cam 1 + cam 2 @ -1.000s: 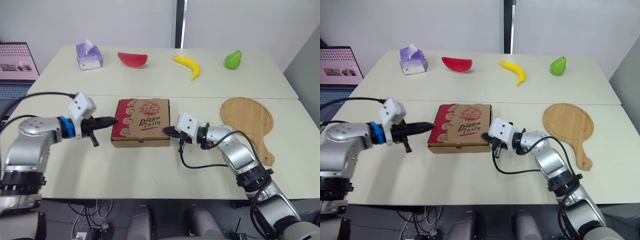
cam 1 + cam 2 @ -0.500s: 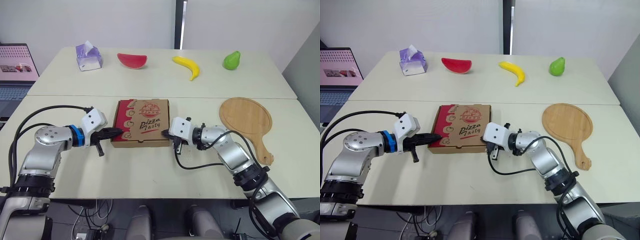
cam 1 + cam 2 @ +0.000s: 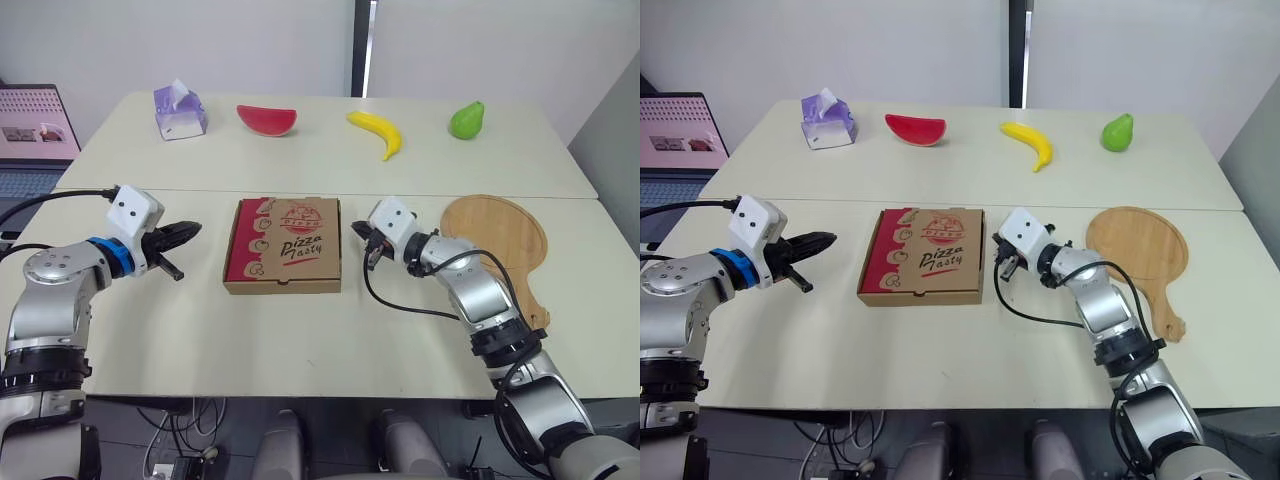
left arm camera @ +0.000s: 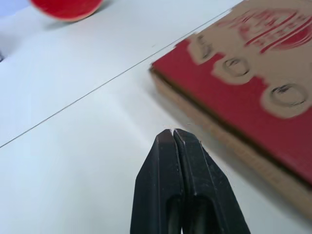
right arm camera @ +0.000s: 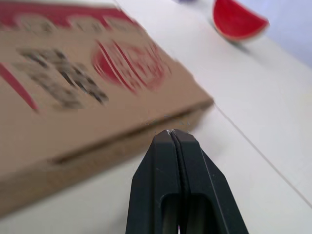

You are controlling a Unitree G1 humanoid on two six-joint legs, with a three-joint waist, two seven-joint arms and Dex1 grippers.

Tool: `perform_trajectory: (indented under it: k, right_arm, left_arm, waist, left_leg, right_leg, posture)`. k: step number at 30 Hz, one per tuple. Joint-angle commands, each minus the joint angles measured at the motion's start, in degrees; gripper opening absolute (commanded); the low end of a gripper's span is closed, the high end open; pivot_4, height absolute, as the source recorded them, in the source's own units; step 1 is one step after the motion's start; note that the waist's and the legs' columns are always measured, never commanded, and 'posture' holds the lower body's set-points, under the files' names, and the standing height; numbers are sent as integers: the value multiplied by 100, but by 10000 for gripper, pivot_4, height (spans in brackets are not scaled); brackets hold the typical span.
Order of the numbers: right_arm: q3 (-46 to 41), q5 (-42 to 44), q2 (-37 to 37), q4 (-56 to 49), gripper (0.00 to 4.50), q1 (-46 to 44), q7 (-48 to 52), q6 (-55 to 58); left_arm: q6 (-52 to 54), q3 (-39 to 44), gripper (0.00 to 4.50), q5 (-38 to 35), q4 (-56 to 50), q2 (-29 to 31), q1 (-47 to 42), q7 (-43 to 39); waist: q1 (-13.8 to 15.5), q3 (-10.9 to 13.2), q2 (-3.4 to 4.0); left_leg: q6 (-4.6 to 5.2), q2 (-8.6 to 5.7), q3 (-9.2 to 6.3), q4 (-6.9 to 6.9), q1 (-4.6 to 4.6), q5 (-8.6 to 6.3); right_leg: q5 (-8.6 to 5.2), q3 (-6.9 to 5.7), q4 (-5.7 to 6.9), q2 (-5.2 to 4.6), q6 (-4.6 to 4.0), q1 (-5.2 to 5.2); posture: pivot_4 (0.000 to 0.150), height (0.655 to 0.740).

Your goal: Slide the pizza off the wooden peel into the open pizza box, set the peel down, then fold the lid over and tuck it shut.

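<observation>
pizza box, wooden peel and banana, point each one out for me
pizza box (image 3: pixel 283 243), left eye view, middle of the closed printed lid
wooden peel (image 3: pixel 494 232), left eye view, centre of the round blade
banana (image 3: pixel 379 130), left eye view, middle of its curve

Office-like test room: pale tables (image 3: pixel 300 330), bare white walls (image 3: pixel 200 40), a laptop (image 3: pixel 28 140) at the side.

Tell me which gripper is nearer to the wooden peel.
Right. The right gripper sits between the closed pizza box and the wooden peel, apart from both. The left gripper is on the box's other side, much farther away.
</observation>
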Motion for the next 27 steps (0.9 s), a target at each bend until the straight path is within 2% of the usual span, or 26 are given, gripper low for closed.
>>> perform_trajectory:
  k: [1, 6, 12, 20, 27]
  right_arm:
    - [284, -255, -55, 166, 511, -172, 124, -149]
    - [509, -57, -27, -118, 511, 46, 607, -200]
    - [588, 482, -109, -1082, 511, 475, 1387, 251]
    - [461, 942, -901, -2212, 511, 942, 2192, 979]
    - [378, 968, -1277, -2583, 511, 1264, 2253, 1187]
  left_arm:
    - [-293, -393, 0, 397, 41, -103, -68, 56]
    - [-300, -778, 0, 400, -112, -300, 20, -326]
    - [-186, -1000, 0, 149, -707, -293, 230, -1069]
    - [514, -1290, 0, -96, -1893, -482, 512, -1469]
    - [769, -1474, 0, 37, -2175, -616, 643, -1488]
  waist:
    - [2, 0, 0]
    - [0, 0, 0]
    - [1, 0, 0]
    - [15, 0, 0]
    - [6, 0, 0]
  left_leg:
    - [0, 0, 1, 0, 0, 0]
    - [0, 1, 1, -1, -4, 0]
    - [0, 0, 1, 0, -6, 0]
    - [0, -2, -3, 1, -7, 0]
    - [0, 0, -3, 1, -2, 0]
  right_leg:
    - [0, 0, 0, 0, 0, 1]
    - [0, 1, 0, 2, 0, -3]
    - [0, 1, -1, 0, 0, -2]
    - [0, -2, -5, -1, 1, 3]
    - [-1, -2, -4, 1, 1, 6]
  posture:
    - [1500, 7400]
    - [1500, 7400]
    - [1500, 7400]
    - [1500, 7400]
    - [1500, 7400]
